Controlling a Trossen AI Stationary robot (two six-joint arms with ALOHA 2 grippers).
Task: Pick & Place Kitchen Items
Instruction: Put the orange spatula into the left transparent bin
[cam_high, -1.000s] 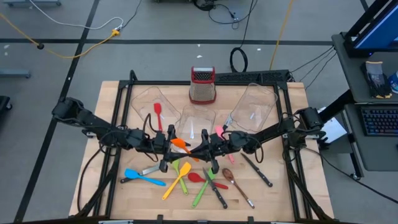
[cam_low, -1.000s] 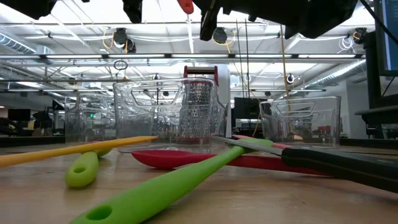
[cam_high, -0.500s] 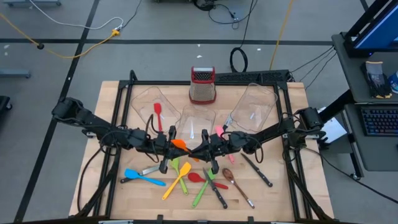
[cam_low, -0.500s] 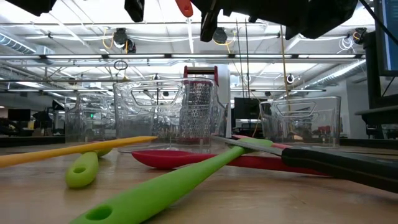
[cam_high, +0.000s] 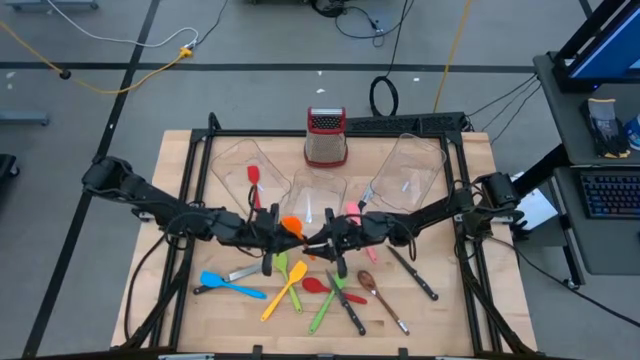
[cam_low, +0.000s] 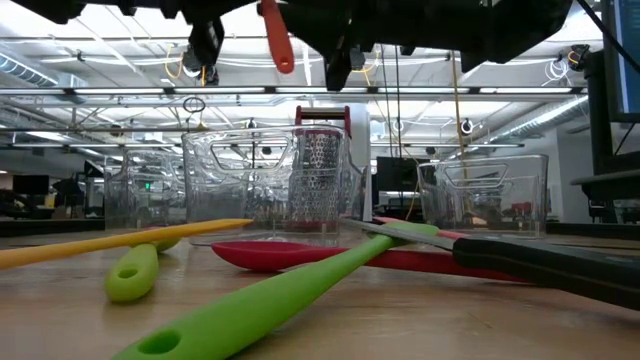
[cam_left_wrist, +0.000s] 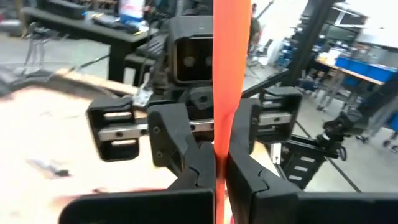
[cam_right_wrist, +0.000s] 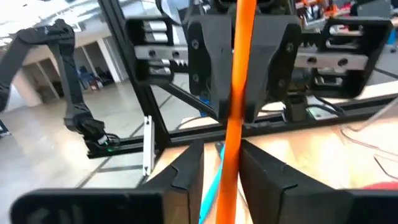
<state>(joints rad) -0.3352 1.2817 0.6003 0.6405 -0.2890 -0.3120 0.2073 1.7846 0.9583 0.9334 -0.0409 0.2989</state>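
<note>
An orange spatula (cam_high: 290, 228) hangs above the middle of the tabletop (cam_high: 180, 150), just in front of the middle clear bin (cam_high: 318, 192), caught between the two claws that meet there. The left claw (cam_high: 277, 236) reaches in from the left with its arm stretched high over the tabletop, and its fingers (cam_left_wrist: 186, 155) are pressed tight on the orange handle. The right claw (cam_high: 322, 243) comes in from the opposite side, facing the left one nearly tip to tip; its fingers (cam_right_wrist: 186, 168) stand a little apart on either side of the handle, so it is not clear that they grip it. The overhead view shows the other utensils lying below: a blue spatula (cam_high: 228, 286), a yellow spatula (cam_high: 283, 291), a green spatula (cam_high: 326, 303), a red spoon (cam_high: 322, 286), a brown spoon (cam_high: 378, 293) and a black-handled knife (cam_high: 412, 272), with a red spatula (cam_high: 254, 185) in the left bin (cam_high: 232, 160). The table-level view instead shows the orange handle (cam_low: 275, 38) hanging clear of the wood, well above the green and red utensils, with the grater (cam_low: 320, 170) standing behind. Each wrist view shows the other arm's claw head-on behind the handle.
</note>
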